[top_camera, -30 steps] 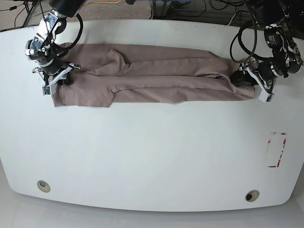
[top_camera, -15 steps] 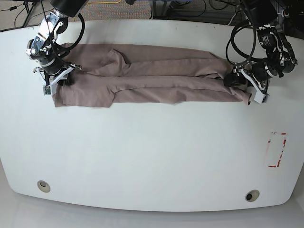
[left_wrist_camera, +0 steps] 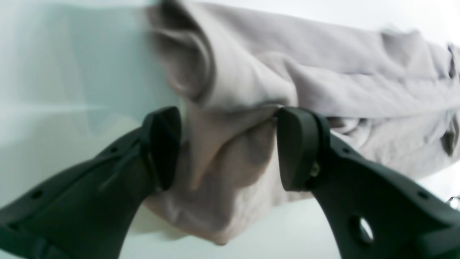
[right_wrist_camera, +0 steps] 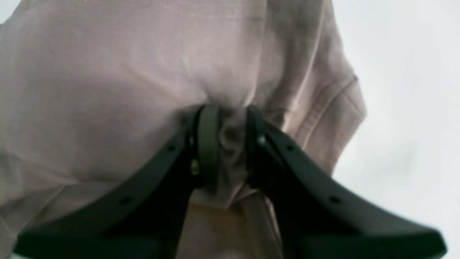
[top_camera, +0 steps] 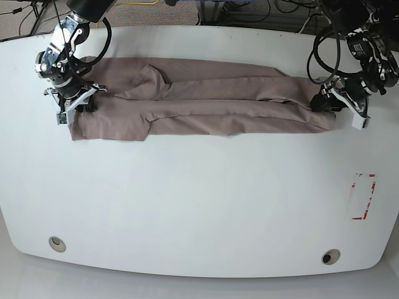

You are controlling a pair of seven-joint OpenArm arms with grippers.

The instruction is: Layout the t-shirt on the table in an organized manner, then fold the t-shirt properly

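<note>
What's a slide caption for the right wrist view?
Right gripper pinches a bunched fold of the dusty mauve cotton t-shirt above the glossy white table.

Matte black plastic jaws with small round holes and tiny brass screws; silver-and-black wrist joints, white brackets, looping black cables above left gripper (top_camera: 341,101) and right gripper (top_camera: 73,99).

Beyond the far edge of the glossy white tabletop (top_camera: 199,205), a strip of brownish floor (top_camera: 149,15) shows, crossed by black cables (top_camera: 262,12) and a yellow cable (top_camera: 140,3). Even overhead light leaves soft reflections on the tabletop's surface. Below its near edge lies pale grey floor (top_camera: 12,274).
</note>
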